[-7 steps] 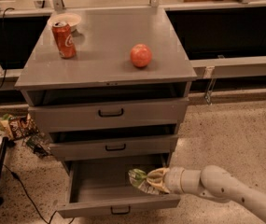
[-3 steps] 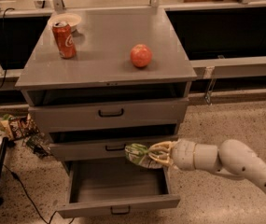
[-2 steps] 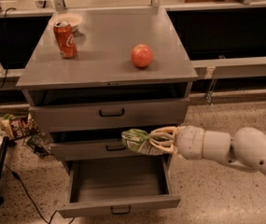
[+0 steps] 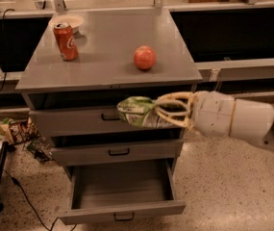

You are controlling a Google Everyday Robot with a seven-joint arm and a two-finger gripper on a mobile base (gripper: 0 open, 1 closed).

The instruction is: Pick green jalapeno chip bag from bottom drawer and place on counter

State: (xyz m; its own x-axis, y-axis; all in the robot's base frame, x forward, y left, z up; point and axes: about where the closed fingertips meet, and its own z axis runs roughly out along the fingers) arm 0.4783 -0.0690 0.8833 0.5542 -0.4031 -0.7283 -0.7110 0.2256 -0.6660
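My gripper (image 4: 152, 110) reaches in from the right and is shut on the green jalapeno chip bag (image 4: 135, 111), a crumpled green and silvery bag. I hold it in the air in front of the top drawer, just below the counter's front edge. The bottom drawer (image 4: 122, 211) is pulled open below and its inside looks empty. The counter (image 4: 108, 44) is the grey cabinet top above the bag.
A red soda can (image 4: 66, 42) and a white bowl (image 4: 68, 21) stand at the counter's back left. A red apple (image 4: 145, 57) sits near its middle right. Brown-and-green snack packets (image 4: 17, 130) and black cables (image 4: 16, 187) lie on the floor at the left.
My gripper has lifted the chip bag out of the bottom drawer, up past the middle drawer to the height of the top drawer.
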